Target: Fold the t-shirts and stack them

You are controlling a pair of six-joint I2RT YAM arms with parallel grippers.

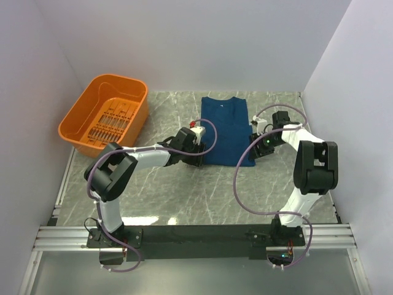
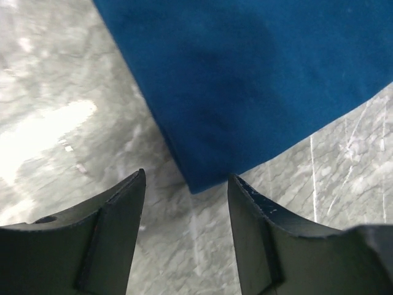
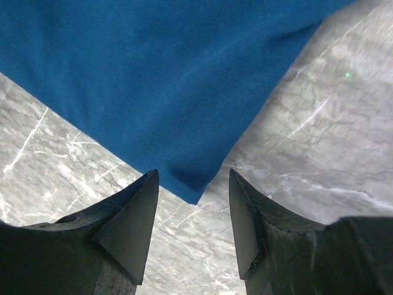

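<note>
t-shirt [image 1: 224, 128]: navy, lying flat mid-table [image 1: 184, 196], collar away from the arms.
Handling: probably light and limp; it should sag and crease when lifted, and is not fragile.
Hold: pinch both near hem corners.
left gripper [image 2: 187, 178]: jaws apart, empty, framing the near-left corner.
right gripper [image 3: 193, 175]: jaws apart, empty, framing the near-right corner.
orange basket [image 1: 73, 126]: far left, well apart.

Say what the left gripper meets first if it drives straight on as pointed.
Probably the near corner of the t-shirt, framed between the left gripper's open fingers; table lies right beneath. Depth is unclear.
</note>
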